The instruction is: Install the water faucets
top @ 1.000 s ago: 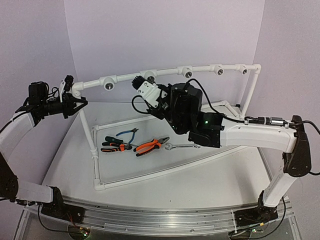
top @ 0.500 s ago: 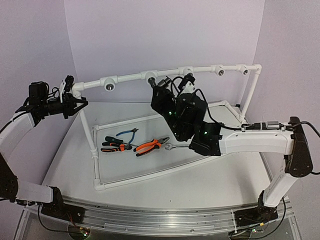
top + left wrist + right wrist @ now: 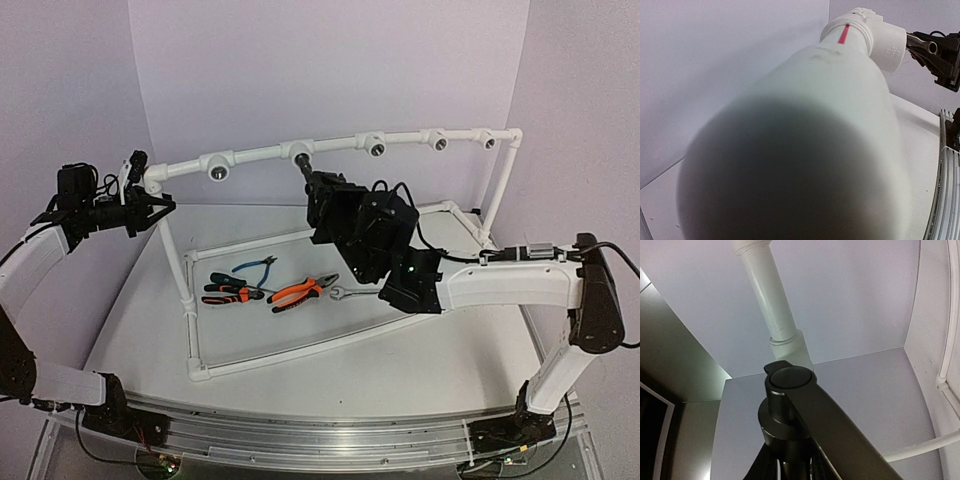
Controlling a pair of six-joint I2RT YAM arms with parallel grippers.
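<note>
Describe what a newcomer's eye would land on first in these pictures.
The white pipe frame spanning the table stands out first, its top rail lined with round fittings. Midway along that rail the right gripper holds a dark faucet up to a fitting, while the left gripper clamps the frame's left corner. Inside the frame, bright orange-handled pliers lie on the table near a silver wrench.

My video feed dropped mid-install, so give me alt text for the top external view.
The right gripper holds the dark faucet up to a fitting on the top rail of the white pipe frame, while the left gripper clamps that rail's left corner. Several pliers and a wrench lie on the table inside the frame.
</note>
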